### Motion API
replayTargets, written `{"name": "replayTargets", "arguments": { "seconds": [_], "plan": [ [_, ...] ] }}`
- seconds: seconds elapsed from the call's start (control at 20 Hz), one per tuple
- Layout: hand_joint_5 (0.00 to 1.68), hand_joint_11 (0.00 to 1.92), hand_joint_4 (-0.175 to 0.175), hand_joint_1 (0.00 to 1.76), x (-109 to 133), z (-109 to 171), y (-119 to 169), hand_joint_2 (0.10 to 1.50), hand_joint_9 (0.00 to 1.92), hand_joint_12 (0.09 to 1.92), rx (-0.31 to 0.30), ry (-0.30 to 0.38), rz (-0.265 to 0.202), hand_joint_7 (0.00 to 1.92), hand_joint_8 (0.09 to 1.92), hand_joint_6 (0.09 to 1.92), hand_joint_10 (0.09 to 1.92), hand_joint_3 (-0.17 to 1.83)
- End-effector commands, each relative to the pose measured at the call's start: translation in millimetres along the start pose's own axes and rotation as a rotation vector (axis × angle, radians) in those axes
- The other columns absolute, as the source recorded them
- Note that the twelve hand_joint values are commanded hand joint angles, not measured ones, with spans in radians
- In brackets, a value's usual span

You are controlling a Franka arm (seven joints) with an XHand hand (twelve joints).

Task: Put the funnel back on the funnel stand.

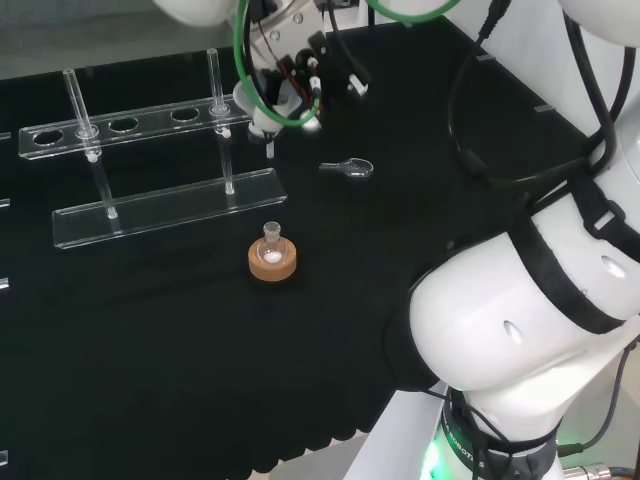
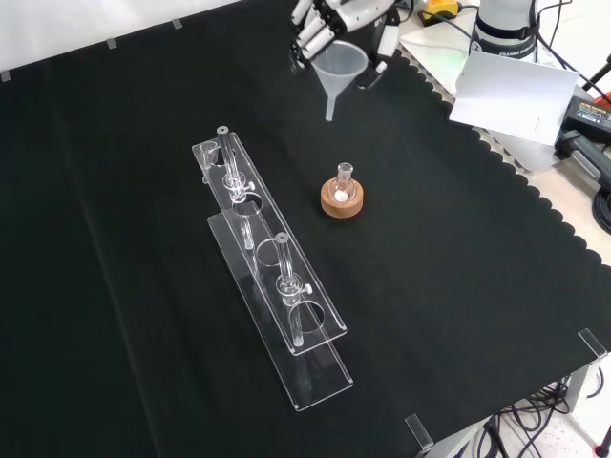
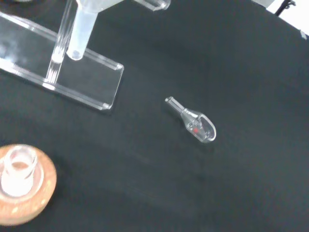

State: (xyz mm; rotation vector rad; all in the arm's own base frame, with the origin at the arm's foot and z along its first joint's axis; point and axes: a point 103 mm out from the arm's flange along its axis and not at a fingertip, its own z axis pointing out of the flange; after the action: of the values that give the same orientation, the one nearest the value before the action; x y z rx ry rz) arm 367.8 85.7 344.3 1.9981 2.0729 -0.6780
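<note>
Gripping the funnel (image 2: 340,65) by its cone, the hand (image 2: 336,21) hangs above the black cloth (image 2: 458,286) at the far end of the front view, its fingers curled around the rim. The funnel is upright, stem pointing down, clear of the cloth. In the head view the hand (image 1: 300,75) and funnel (image 1: 262,115) sit just right of the funnel stand's (image 1: 150,125) right-hand end, close to its upright post. The wrist view shows the funnel's stem (image 3: 79,34) just beside a clear post, over the end of the stand's base plate (image 3: 82,82).

The funnel stand (image 2: 272,277) is a long clear rack with a row of round holes in its upper shelf, running from the middle of the front view toward the near edge. Right of it in that view a small round-bottomed flask (image 2: 343,183) stands upright in a cork ring (image 2: 342,200). In the head view a small pear-shaped glass flask (image 1: 350,168) lies on its side on the cloth, right of the stand and farther off than the cork ring (image 1: 272,262).
</note>
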Motion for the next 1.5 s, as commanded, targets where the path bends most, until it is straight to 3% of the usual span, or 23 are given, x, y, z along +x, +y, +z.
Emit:
{"name": "replayTargets", "arguments": {
  "seconds": [0.05, 0.45, 0.6, 0.9, 1.5],
  "plan": [
    [0.64, 0.93, -0.020, 0.72, -29.9, -17.7, 19.0, 0.78, 1.23, 1.04, 0.004, 0.039, 0.033, 0.78, 0.61, 0.58, 0.17, 0.48],
    [0.64, 0.93, -0.021, 0.72, -51.5, -22.2, 63.4, 0.78, 1.23, 1.04, 0.009, 0.071, 0.044, 0.78, 0.61, 0.59, 0.16, 0.48],
    [0.64, 0.93, -0.022, 0.72, -49.5, -21.1, 80.6, 0.78, 1.23, 1.04, -0.020, 0.053, 0.039, 0.78, 0.61, 0.60, 0.16, 0.48],
    [0.65, 0.95, -0.026, 0.73, -42.7, -19.5, 117.0, 0.78, 1.23, 1.02, -0.017, 0.059, 0.016, 0.78, 0.61, 0.61, 0.16, 0.48],
    [0.65, 0.98, -0.032, 0.74, -47.4, -10.5, 160.9, 0.78, 1.24, 1.00, -0.007, 0.084, 0.009, 0.79, 0.61, 0.62, 0.15, 0.48]
  ]
}}
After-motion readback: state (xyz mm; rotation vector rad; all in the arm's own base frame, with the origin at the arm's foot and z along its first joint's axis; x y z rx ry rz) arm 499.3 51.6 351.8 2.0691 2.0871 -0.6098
